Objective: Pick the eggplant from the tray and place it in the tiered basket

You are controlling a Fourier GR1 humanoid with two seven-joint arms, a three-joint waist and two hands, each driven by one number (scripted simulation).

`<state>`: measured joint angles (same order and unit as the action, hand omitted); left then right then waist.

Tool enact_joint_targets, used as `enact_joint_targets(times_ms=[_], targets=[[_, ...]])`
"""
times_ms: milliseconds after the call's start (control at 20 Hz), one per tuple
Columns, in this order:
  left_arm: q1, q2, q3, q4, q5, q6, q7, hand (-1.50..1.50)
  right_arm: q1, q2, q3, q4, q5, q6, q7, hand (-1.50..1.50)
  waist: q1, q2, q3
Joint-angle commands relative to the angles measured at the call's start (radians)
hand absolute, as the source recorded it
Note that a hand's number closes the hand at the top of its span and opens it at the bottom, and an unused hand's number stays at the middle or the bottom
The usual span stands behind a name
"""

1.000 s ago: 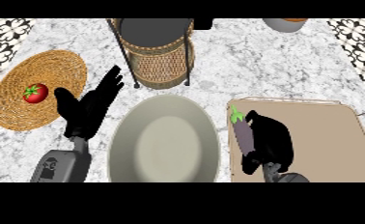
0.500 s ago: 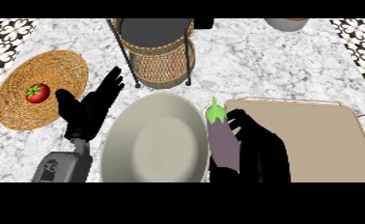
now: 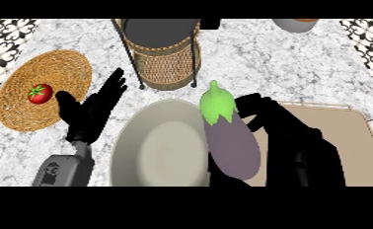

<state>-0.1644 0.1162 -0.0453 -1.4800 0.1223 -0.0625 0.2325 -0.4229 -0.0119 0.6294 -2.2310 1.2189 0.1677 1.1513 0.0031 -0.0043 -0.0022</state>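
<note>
Eggplant [image 3: 232,139] in right hand [image 3: 291,134] fingers [image 3: 251,102] over plate [image 3: 157,149]; tiered basket [image 3: 166,50] beyond

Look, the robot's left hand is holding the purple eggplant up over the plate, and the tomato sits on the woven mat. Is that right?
Not quite. The right hand holds the eggplant, as the head view shows. The left hand is open and holds nothing. The eggplant is over the plate, and the tomato sits on the woven mat.
</note>
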Motion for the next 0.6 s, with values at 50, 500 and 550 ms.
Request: enact_joint_targets(times_ms=[50,500,550], targets=[[-0.054,-0.02,-0.018,-0.012,-0.013,0.022,0.052,0.0,-0.268,0.011,-0.061,0.063,-0.059,0.165,0.226,1.5,0.006,0.0,-0.001],[0.023,-0.001,-0.016,0.002,-0.004,-0.028,-0.012,0.0,-0.57,0.011,-0.33,0.357,-0.234,0.217,0.158,1.5,0.02,0.001,-0.001],[-0.012,-0.02,-0.019,0.02,-0.017,-0.002,-0.001,0.0,-0.598,0.011,-0.369,0.454,-0.225,0.155,0.117,1.5,0.022,0.007,-0.001]])
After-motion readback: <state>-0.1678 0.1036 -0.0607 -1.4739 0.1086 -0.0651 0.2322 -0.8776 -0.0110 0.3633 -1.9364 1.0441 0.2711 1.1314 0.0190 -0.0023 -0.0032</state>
